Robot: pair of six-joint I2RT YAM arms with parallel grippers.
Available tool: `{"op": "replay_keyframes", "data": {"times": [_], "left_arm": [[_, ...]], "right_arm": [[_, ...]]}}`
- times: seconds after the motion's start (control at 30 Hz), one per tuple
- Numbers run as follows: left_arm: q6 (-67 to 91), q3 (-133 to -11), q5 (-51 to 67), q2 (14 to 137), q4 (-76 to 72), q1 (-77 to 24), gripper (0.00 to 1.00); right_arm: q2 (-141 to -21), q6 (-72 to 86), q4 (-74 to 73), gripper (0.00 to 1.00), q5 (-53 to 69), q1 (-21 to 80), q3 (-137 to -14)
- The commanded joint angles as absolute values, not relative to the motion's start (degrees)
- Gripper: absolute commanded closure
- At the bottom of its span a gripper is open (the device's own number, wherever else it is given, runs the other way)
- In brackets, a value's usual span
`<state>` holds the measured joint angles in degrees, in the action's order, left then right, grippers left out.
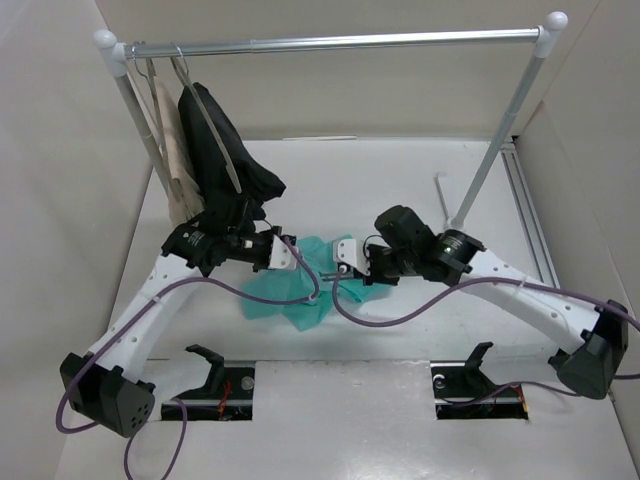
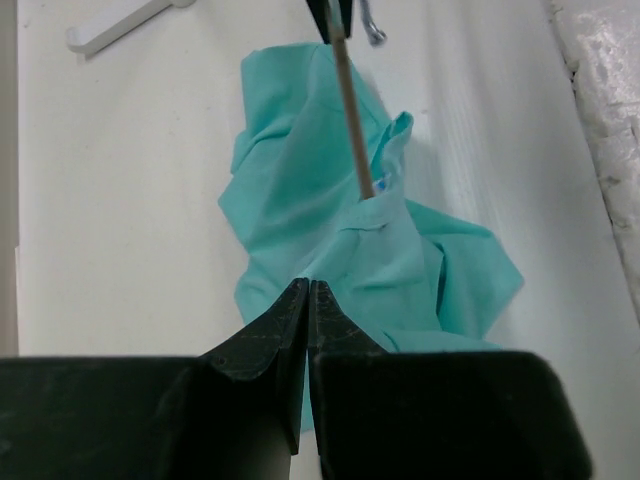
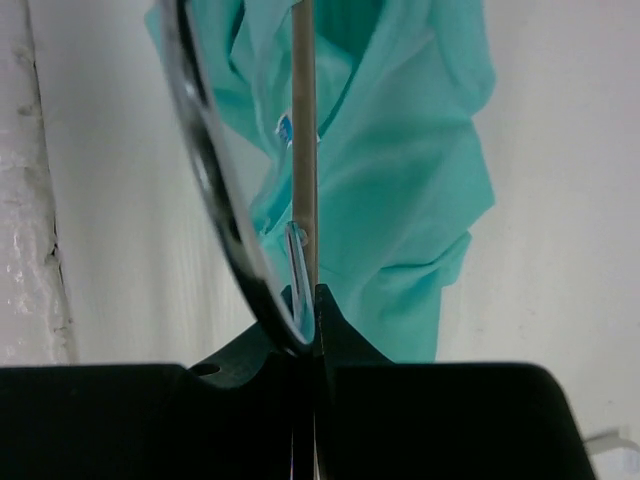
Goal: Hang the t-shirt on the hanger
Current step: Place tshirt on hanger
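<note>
The teal-green t-shirt lies crumpled on the white table between my two grippers. My left gripper is shut on the t-shirt's near edge. My right gripper is shut on the grey-silver hanger. In the right wrist view the jaws pinch the hanger's straight arm and the base of its wire hook. The arm runs into the shirt's neck opening beside the blue-white label. The rest of the hanger is hidden in the cloth.
A clothes rail spans the back on two posts. At its left end hang a beige garment and a black garment on like hangers. Two black stands sit at the near edge.
</note>
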<state>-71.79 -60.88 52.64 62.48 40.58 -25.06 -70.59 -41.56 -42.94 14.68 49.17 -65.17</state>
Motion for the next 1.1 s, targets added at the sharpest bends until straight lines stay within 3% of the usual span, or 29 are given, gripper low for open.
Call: {"op": "replay_keyframes", "data": {"times": [0.0,0.3,0.6,0.77,0.87,0.93,0.97,1.0,1.07], "left_arm": [[-75.06,-63.98,54.22,61.87,44.2,-24.26,1.0],[-74.61,-61.09,53.1,60.82,44.55,-24.26,0.98],[-80.24,-60.38,52.91,65.21,57.21,-24.26,0.53],[-78.75,-60.38,52.91,66.36,57.83,-24.26,0.44],[-72.88,-57.58,50.64,66.36,53.19,-24.26,0.42],[-68.14,-55.47,47.22,66.36,47.15,-26.36,0.47],[-65.42,-54.76,44.59,66.36,45.63,-27.24,0.53],[-65.39,-53.54,43.95,65.84,43.61,-27.86,0.67],[-64.42,-52.74,43.42,65.22,41.85,-27.86,0.72]], "right_arm": [[-72.15,-45.25,-43.86,1.0,18.28,50.01,-67.67],[-72.16,-47.9,-41.93,1.0,20.74,50.54,-68.99],[-70.4,-44.82,-37.89,1.0,21.79,50.54,-65.84],[-70.4,-44.3,-36.47,1.0,21.8,50.54,-65.3],[-70.4,-44.3,-35.95,1.0,21.8,50.54,-65.3],[-70.4,-44.3,-35.34,1.0,22.32,50.54,-65.3],[-69.88,-44.3,-35.33,1.0,22.32,50.54,-65.82],[-69.87,-44.3,-35.33,1.0,22.32,50.54,-66.35],[-69.87,-44.3,-34.8,1.0,22.32,50.54,-66.36]]}}
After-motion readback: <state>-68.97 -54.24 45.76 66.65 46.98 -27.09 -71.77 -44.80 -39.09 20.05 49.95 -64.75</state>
